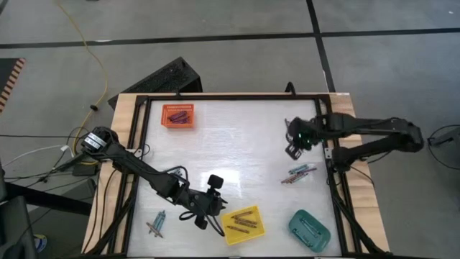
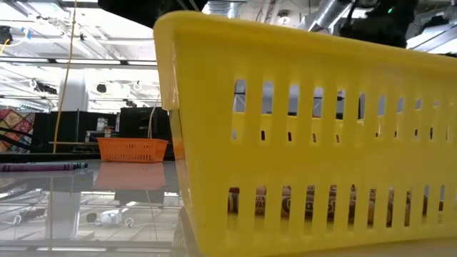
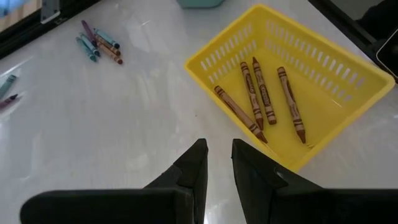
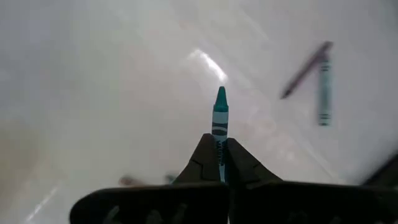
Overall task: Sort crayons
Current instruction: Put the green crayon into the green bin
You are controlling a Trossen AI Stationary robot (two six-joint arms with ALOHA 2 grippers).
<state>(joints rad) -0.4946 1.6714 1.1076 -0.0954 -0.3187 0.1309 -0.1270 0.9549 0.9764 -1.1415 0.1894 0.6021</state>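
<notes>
My right gripper (image 1: 293, 149) hangs above the table's right half, shut on a teal-blue crayon (image 4: 220, 118). A small pile of crayons (image 1: 298, 173) lies on the table nearer the front, below it. My left gripper (image 3: 217, 158) stands slightly open with nothing between its fingers, just left of the yellow tray (image 1: 242, 223), which holds several brownish-red crayons (image 3: 261, 99). A few more crayons (image 1: 157, 225) lie at the near left corner. The orange tray (image 1: 177, 115) at the far left holds crayons too. My right gripper pinches the teal-blue crayon's wrapped shaft (image 4: 219, 142) between its two fingers. The crayon lies along the fingers, and its pointed tip (image 4: 220, 96) sticks out past them, slanting down toward the table. It is lifted clear of the table.
A teal tray (image 1: 309, 229) stands at the near right corner. A black frame (image 1: 230, 96) runs around the table top. The white middle of the table between the trays is bare. In the low view the yellow tray's wall (image 2: 307, 143) fills most of the picture.
</notes>
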